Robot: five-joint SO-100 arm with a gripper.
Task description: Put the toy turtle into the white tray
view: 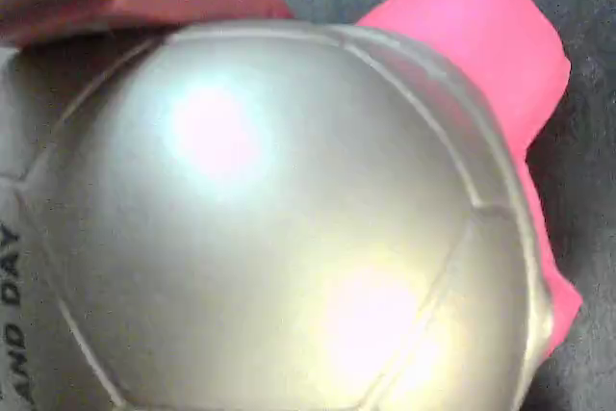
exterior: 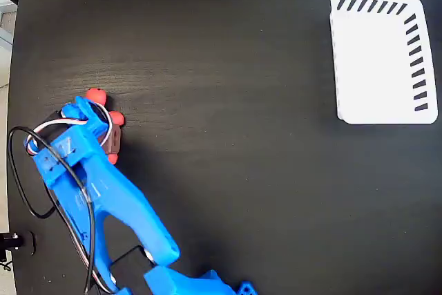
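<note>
Plastic of a bright blue makes up the arm, and we see its gripper point(exterior: 97, 119) in the fixed view lowered right over the toy turtle point(exterior: 110, 129), which sits on the surface point(exterior: 228, 101) directly beneath it. Only bits of the turtle peek out around the gripper there: a red rounded part just beyond its tip and another red nub at its right side. Whether the jaws are clamped on the toy or merely straddling it we cannot tell, since the blue body hides them.

In the wrist view the toy turtle point(view: 289, 228) fills nearly everything: a smooth, glossy gold-beige dome with faint seams dividing it into panels, bright glare spots on it, and a soft pink-red limb bulging out at the upper right. Some dark lettering runs along the shell's left edge. A dull red shape crosses the top left corner; we cannot tell what it is.

The surface is matte black with a faint wood grain. The white tray point(exterior: 376, 67) lies well apart from the gripper, far to its right and a little higher in the fixed view: flat, rounded corners, black diagonal slots along its top and right edges. Nothing lies between them. Black and white cables point(exterior: 27, 170) loop beside the arm on the gripper's left.
</note>
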